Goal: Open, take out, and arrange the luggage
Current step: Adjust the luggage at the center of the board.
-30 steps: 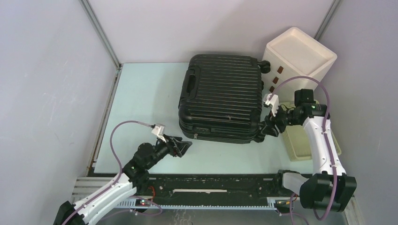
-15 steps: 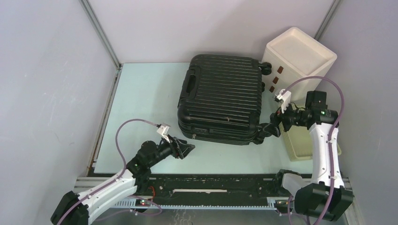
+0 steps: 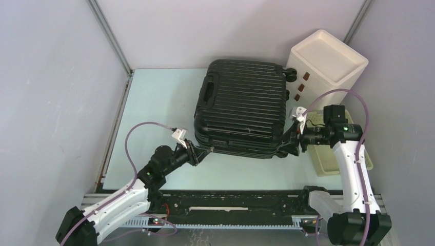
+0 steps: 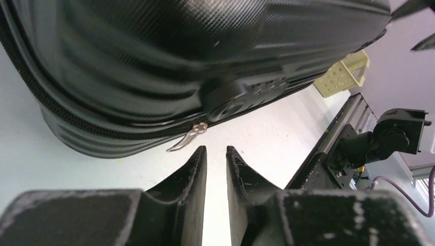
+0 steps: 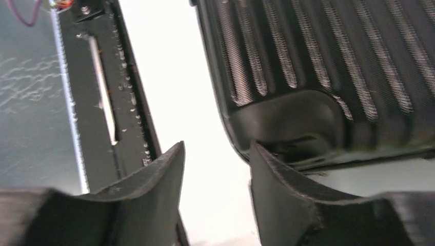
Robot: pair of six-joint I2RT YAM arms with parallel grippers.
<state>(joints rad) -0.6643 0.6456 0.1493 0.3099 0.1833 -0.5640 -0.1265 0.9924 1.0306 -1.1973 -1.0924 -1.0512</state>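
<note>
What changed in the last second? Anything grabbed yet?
The left hand moved forward to the luggage's near-left corner and narrowed its jaws. It now sits just short of the zipper pull, gripping nothing. The right hand backed off the near-right corner, then returned to it, open. The luggage is still shut and in place; the white box and the basket have not moved.

Left pincer (image 4: 216, 149) narrow, right pincer (image 5: 216, 148) wider
</note>
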